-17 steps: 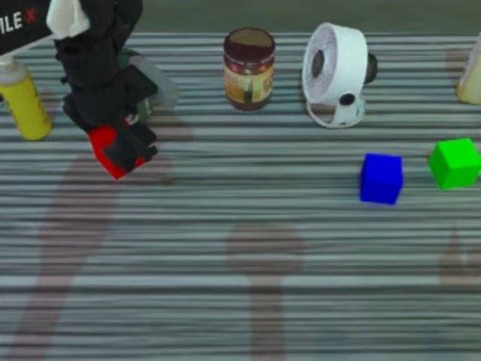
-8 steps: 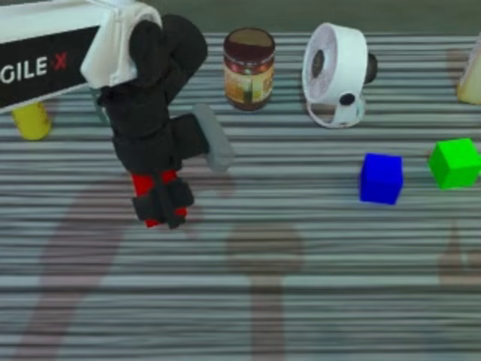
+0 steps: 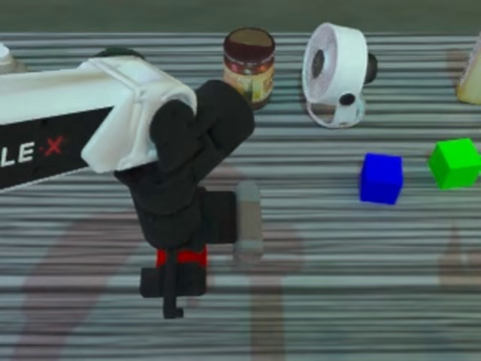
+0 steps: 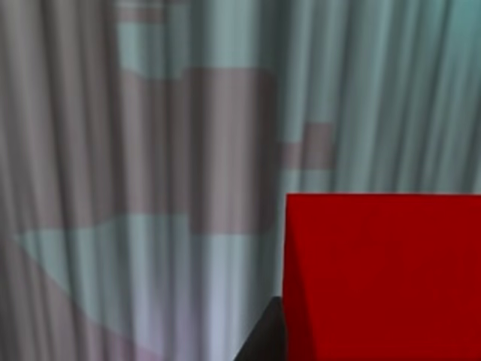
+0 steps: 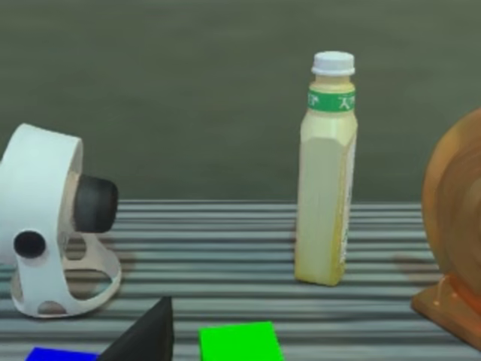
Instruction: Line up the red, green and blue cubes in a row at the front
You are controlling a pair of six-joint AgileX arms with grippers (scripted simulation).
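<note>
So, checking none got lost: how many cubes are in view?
3. The bright red cube sits in the left tool, centre-left; the deep blue cube and bright green cube rest at the table's right.

Matt, smooth bright red cube [image 4: 383, 278]; glossy brown glass jar [image 3: 249, 69]; smooth white plastic fan [image 3: 335, 73]; grey striped cloth-like table surface [image 3: 361, 263].

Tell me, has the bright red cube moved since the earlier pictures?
Yes. The bright red cube, carried in the left gripper, moved toward the front and rightward, away from the brown jar.
</note>
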